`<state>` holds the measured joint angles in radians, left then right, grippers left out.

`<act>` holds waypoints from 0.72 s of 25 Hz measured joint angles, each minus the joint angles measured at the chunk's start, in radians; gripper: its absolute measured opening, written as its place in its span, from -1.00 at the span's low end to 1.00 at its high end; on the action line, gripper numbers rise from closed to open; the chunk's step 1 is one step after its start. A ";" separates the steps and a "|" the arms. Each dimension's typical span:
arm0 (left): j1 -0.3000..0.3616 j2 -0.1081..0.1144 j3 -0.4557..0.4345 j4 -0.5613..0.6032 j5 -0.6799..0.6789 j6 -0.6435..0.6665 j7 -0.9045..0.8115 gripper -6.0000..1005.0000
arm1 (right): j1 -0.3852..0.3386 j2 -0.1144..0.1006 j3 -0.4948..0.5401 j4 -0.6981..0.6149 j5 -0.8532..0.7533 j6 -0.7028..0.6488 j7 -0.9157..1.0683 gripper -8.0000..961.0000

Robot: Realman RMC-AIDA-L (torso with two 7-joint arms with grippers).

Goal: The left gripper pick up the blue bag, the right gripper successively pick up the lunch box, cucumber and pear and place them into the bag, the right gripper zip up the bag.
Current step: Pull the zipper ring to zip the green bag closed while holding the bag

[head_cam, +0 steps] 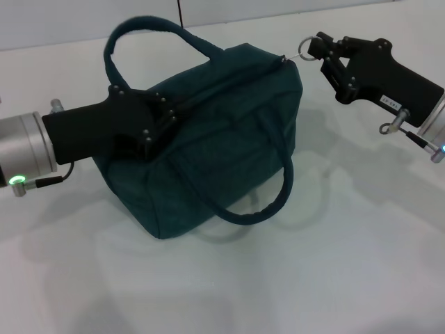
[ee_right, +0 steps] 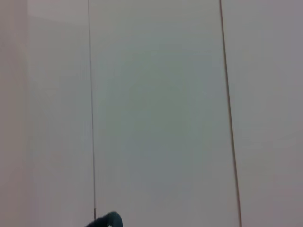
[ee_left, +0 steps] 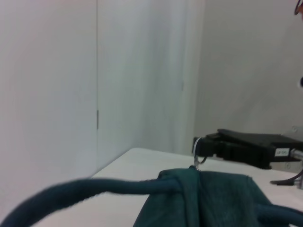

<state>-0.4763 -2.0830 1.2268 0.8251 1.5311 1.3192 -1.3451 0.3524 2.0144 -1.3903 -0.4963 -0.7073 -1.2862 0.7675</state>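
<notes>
We've got the blue bag (head_cam: pixel 222 139) sitting near the middle of the white table (head_cam: pixel 334 278), tilted, one loop handle (head_cam: pixel 149 31) arching up at the back and the other drooping down its front side. Our left gripper (head_cam: pixel 163 111) is in on the bag's left end, fingers clamped on the fabric by the zipper line, pinning that end. Over at the far right end, our right gripper (head_cam: pixel 313 47) has its fingertips closed on the metal ring pull (head_cam: pixel 301 50); the left wrist view shows the ring (ee_left: pixel 198 153) standing up off the top seam right at those fingertips.

How will it handle? We'd judge this bag soft and floppy: the cloth sags and creases and will follow a pull rather than resist it. The zipper wants tension, so the left grip at one end is the sensible anchor. The ring is thin, hard and smooth, the likely spot to slip, so it needs a square pinch.

What we can't see: the lunch box, cucumber and pear are in no view, presumably inside, though nothing confirms it. The seam looks drawn together, but the left claw covers its near end. The right wrist view gives only wall and a sliver of handle.
</notes>
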 joint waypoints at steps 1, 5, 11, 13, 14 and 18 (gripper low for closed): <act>-0.001 0.000 -0.001 -0.001 -0.001 0.007 0.000 -0.90 | 0.000 -0.001 0.001 0.002 0.001 0.000 0.000 -0.79; -0.002 -0.001 -0.005 -0.001 -0.002 0.023 0.001 -0.90 | 0.000 -0.003 0.003 0.004 0.002 0.002 -0.001 -0.78; -0.004 -0.002 -0.009 -0.001 -0.012 0.045 -0.005 -0.90 | -0.013 -0.013 0.010 0.004 -0.040 0.017 -0.001 -0.60; -0.002 -0.002 -0.009 -0.001 -0.016 0.047 -0.006 -0.91 | -0.016 -0.018 0.010 0.004 -0.086 0.019 -0.001 -0.42; -0.001 -0.002 -0.009 -0.001 -0.017 0.048 -0.006 -0.91 | -0.016 -0.020 0.010 0.003 -0.100 0.021 -0.001 -0.34; 0.000 -0.002 -0.007 -0.001 -0.018 0.051 -0.005 -0.91 | -0.016 -0.023 0.010 -0.014 -0.170 0.057 -0.001 -0.17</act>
<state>-0.4760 -2.0846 1.2196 0.8237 1.5133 1.3702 -1.3506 0.3362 1.9918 -1.3802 -0.5099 -0.8769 -1.2287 0.7668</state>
